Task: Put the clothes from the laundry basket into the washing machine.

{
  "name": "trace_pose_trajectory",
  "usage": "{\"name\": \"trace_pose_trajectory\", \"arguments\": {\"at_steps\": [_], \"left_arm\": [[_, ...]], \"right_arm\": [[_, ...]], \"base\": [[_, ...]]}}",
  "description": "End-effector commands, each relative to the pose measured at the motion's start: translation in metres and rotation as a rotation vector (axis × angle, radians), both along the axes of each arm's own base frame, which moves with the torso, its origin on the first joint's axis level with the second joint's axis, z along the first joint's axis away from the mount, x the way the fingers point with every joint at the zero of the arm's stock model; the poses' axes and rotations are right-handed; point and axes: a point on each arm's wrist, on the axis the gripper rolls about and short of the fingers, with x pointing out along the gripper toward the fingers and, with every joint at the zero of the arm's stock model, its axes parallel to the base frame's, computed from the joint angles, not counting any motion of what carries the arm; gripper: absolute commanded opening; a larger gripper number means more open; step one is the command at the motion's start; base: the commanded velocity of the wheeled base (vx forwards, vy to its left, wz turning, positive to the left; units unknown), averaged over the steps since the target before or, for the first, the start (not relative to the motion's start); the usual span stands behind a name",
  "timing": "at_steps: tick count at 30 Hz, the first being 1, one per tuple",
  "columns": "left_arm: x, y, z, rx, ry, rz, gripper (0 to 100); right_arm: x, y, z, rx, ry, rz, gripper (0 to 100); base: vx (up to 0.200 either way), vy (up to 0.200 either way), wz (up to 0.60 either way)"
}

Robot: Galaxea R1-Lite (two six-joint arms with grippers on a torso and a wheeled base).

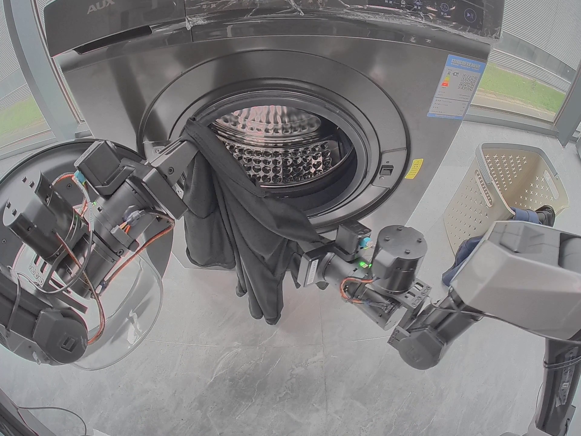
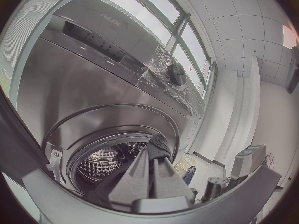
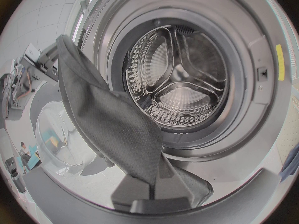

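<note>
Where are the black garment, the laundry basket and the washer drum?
black garment (image 1: 242,231): head view, on the hanging folds.
laundry basket (image 1: 478,201): head view, on its perforated side wall.
washer drum (image 3: 183,75): right wrist view, on its rear wall.

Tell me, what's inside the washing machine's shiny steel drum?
Only bare dimpled steel and ridges show in the drum; no clothes visible. The black mesh garment, stretched between left gripper and right gripper, covers part of it.
</note>
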Motion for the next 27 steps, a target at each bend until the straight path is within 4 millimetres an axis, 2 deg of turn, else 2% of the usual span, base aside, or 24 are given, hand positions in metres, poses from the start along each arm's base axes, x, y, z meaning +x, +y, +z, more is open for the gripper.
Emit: {"name": "trace_pose_trajectory", "arguments": {"at_steps": [1,4,8,11,14,16,18,27], "left_arm": [[0.006,0.013,-0.007,0.016,0.024,0.043,0],[0.007,0.020,-0.008,0.018,0.027,0.068,0],[0.005,0.022,-0.006,0.015,0.025,0.075,0],[0.002,0.023,-0.007,0.015,0.030,0.079,0],[-0.011,0.027,-0.007,0.019,0.030,0.071,0],[-0.012,0.027,-0.007,0.020,0.031,0.071,0],[-0.017,0.029,-0.004,0.012,0.018,0.072,0],[-0.017,0.029,-0.006,0.020,0.025,0.084,0]], "right_arm": [[-0.024,-0.043,0.051,0.044,-0.051,-0.064,0],[-0.026,-0.073,0.070,0.067,-0.080,-0.126,0],[-0.037,-0.097,0.087,0.094,-0.114,-0.162,0],[-0.047,-0.104,0.098,0.129,-0.145,-0.160,0],[-0.061,-0.113,0.116,0.200,-0.208,-0.159,0],[-0.062,-0.114,0.117,0.204,-0.213,-0.160,0],[-0.074,-0.122,0.129,0.232,-0.248,-0.155,0],[-0.076,-0.121,0.152,0.289,-0.315,-0.155,0]], "base": [[0.000,0.000,0.00],[0.000,0.000,0.00],[0.000,0.000,0.00],[0.000,0.000,0.00],[0.000,0.000,0.00],[0.000,0.000,0.00],[0.000,0.000,0.00],[0.000,0.000,0.00]]}}
